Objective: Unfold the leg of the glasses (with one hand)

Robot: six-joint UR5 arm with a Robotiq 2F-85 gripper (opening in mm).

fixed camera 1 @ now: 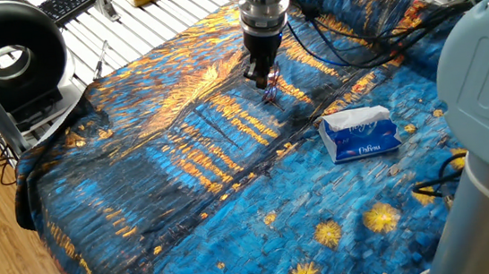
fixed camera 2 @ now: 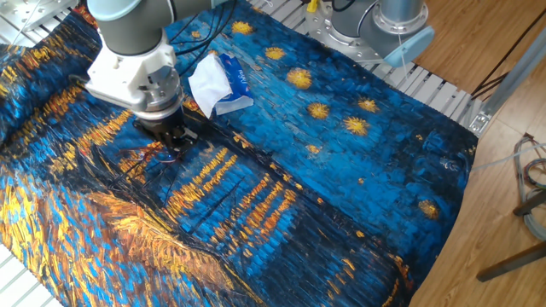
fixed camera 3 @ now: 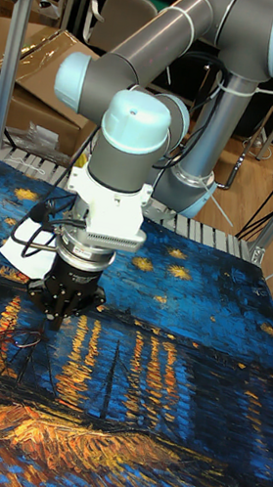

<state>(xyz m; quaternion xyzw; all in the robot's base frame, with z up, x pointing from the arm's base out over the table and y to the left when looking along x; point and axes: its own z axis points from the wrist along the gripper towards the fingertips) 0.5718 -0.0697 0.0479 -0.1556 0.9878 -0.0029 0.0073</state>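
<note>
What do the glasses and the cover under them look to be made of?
The glasses: thin dark reddish wire, probably metal, going by the fine bent outline. The cover: printed fabric, matte, with creases and a draped edge. The hand hovers at the frame.

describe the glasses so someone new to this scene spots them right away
Start at the Starry-Night-print cloth covering the table, then find the gripper pointing down at it, up-cloth from the blue tissue pack. The glasses lie on the cloth at its fingertips: thin, dark reddish wire, far less bulky than the pack.
</note>
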